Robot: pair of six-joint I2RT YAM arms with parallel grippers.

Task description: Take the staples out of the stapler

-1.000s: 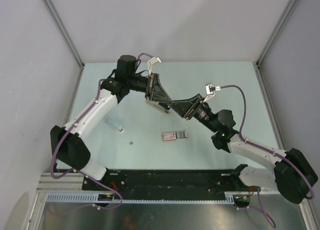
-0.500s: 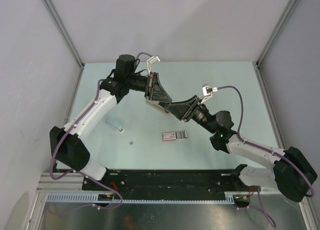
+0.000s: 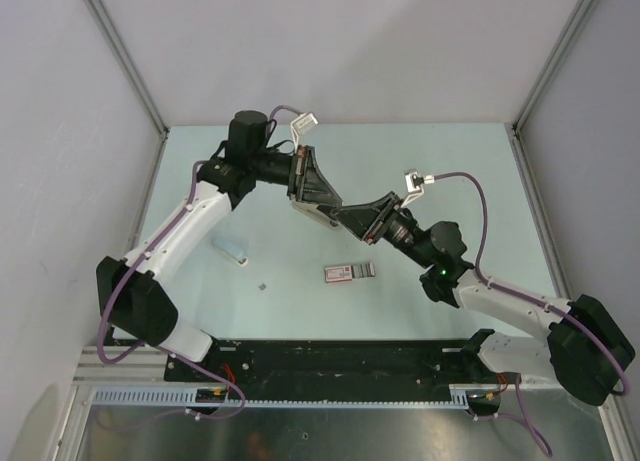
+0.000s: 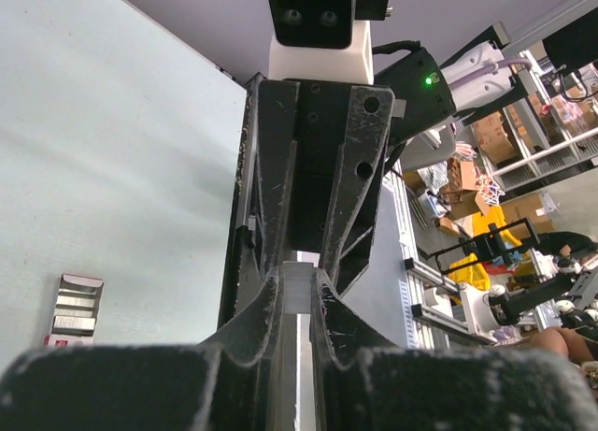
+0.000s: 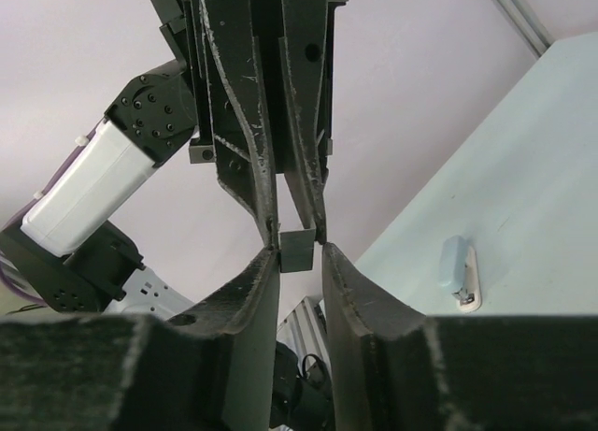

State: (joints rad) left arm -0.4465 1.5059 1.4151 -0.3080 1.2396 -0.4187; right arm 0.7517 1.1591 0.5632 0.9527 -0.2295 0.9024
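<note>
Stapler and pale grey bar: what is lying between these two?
In the top view, one tiny dark bit lies between the stapler and the bar, slightly toward the arm bases; otherwise the table is bare.

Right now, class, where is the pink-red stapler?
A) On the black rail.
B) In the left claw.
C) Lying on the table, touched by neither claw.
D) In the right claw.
C: the stapler lies flat on the table, while the left claw and right claw meet tip to tip away from it.
</note>
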